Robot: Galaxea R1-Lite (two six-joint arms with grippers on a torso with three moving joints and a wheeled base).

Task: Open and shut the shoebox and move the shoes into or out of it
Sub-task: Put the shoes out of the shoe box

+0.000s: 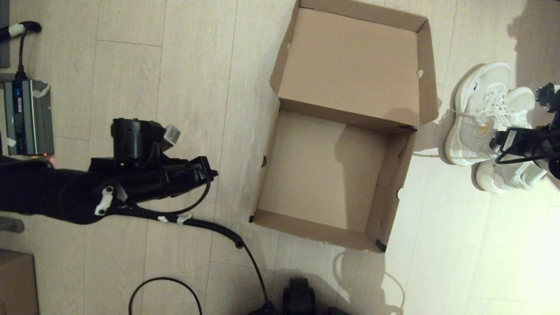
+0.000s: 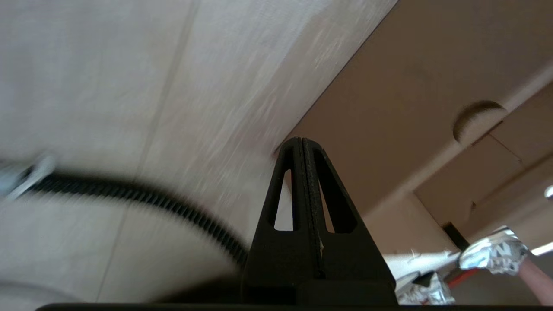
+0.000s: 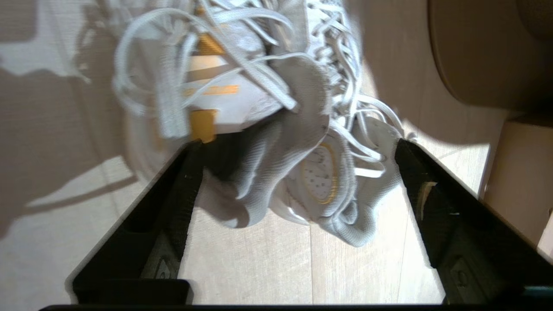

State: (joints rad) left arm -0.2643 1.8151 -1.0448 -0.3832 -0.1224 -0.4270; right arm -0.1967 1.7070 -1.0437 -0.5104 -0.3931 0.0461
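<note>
The shoebox (image 1: pixel 396 175) stands open and empty on the floor, its lid (image 1: pixel 350 61) folded back at the far side. The white shoes (image 1: pixel 479 109) stand together on the floor to the right of the box. My right gripper (image 1: pixel 503 142) is over them; in the right wrist view it (image 3: pixel 297 144) is open, with the heel collars of both shoes (image 3: pixel 319 172) between its fingers (image 3: pixel 181 194). My left gripper (image 1: pixel 210 173) hovers left of the box, shut on nothing. In the left wrist view its tip (image 2: pixel 301 142) points at the box's outer wall (image 2: pixel 389 108).
A grey power unit (image 1: pixel 28 116) with a cable lies at the far left. A second brown carton (image 1: pixel 15 284) sits at the near left corner. Black cables (image 1: pixel 210 225) trail across the floor near the box's front left. A dark device (image 1: pixel 299 297) is at the near edge.
</note>
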